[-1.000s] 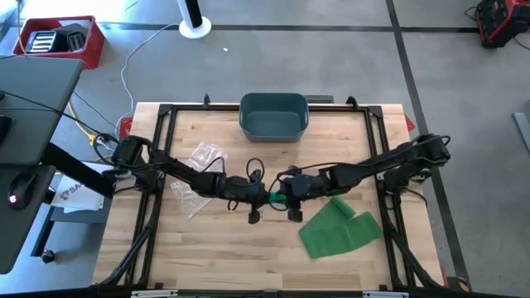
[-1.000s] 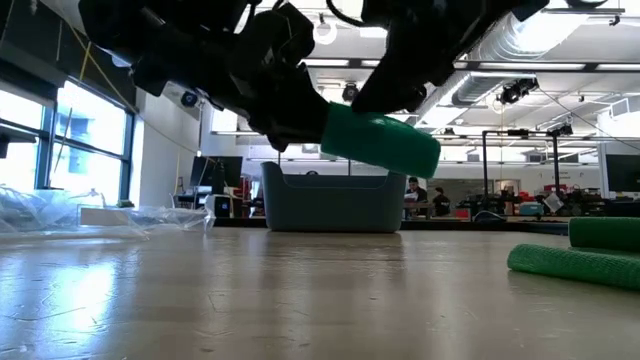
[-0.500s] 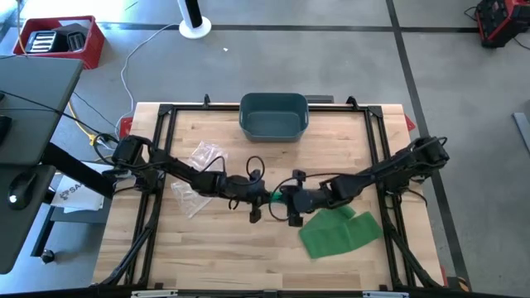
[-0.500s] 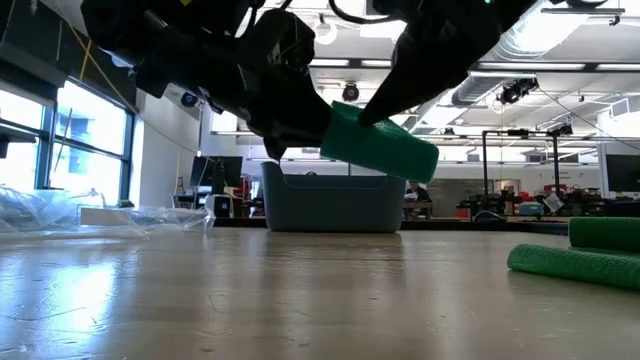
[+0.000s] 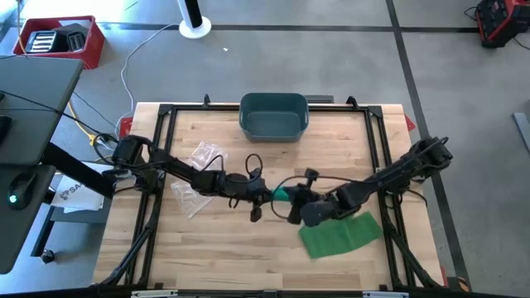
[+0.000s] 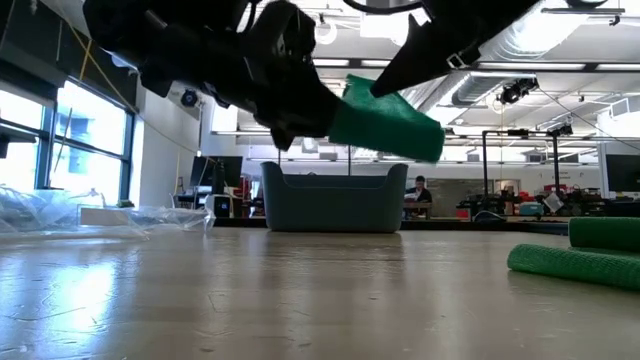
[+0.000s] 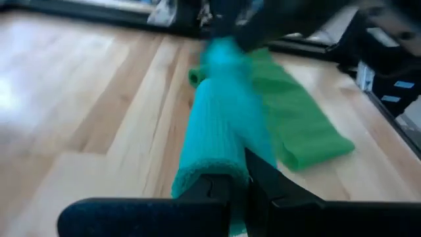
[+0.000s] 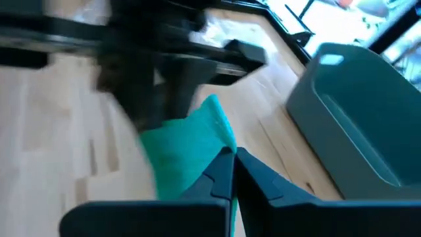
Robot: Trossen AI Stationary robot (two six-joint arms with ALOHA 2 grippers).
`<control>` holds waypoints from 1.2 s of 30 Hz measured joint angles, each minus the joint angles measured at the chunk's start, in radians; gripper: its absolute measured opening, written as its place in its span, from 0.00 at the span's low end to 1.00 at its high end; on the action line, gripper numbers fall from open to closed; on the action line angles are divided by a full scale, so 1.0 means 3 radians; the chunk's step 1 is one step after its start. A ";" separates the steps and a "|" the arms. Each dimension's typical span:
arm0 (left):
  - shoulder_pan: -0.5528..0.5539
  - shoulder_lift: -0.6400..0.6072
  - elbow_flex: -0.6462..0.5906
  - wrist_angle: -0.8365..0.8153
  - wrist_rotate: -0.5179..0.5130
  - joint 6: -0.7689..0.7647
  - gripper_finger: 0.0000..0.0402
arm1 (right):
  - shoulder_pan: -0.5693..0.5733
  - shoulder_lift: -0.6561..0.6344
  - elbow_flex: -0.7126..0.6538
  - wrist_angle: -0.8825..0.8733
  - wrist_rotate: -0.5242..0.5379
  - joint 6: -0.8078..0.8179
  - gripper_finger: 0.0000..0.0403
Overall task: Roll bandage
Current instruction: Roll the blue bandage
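The green bandage's rolled part (image 5: 281, 194) hangs in the air over the table's middle, between my two grippers. In the low view this roll (image 6: 385, 125) slants, clear of the wood. A separate green cloth (image 5: 335, 234) lies folded flat on the table, to the near right. My left gripper (image 5: 263, 193) comes from the left and is shut on one end of the roll. My right gripper (image 5: 290, 199) comes from the right and is shut on its upper edge. My left gripper pinches the roll's left end (image 7: 217, 168) between its two fingers. The fingers lie nearly level, along the roll, coming from the table's left. The roll sticks out beyond them, lifted clear. My right gripper pinches the roll's upper edge between its two fingers, slanting down from the table's right. The roll is clear of the table between the two grippers.
A grey-blue bin (image 5: 274, 116) stands at the far middle of the table. Crumpled clear plastic wrap (image 5: 199, 161) lies to the left, behind my left arm. A black frame (image 5: 381, 157) runs around the table's edges.
My right gripper has risen a little, turned at the wrist, and shut on the roll's upper edge. The roll stays lifted and now tilts a little more, its left end still in my left gripper.
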 joint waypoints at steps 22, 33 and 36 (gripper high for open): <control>-0.0044 -0.0004 -0.0001 0.0302 -0.0221 -0.0075 0.02 | -0.0226 -0.0196 0.0000 0.0195 -0.0697 0.0002 0.01; -0.0086 -0.0003 -0.0004 0.0393 -0.0301 -0.0018 0.02 | -0.0259 -0.0194 0.0000 -0.0029 -0.0561 0.0270 0.01; -0.0086 -0.0003 -0.0004 0.0394 -0.0256 0.0009 0.02 | -0.0260 -0.0194 0.0000 -0.0050 -0.0545 0.0293 0.01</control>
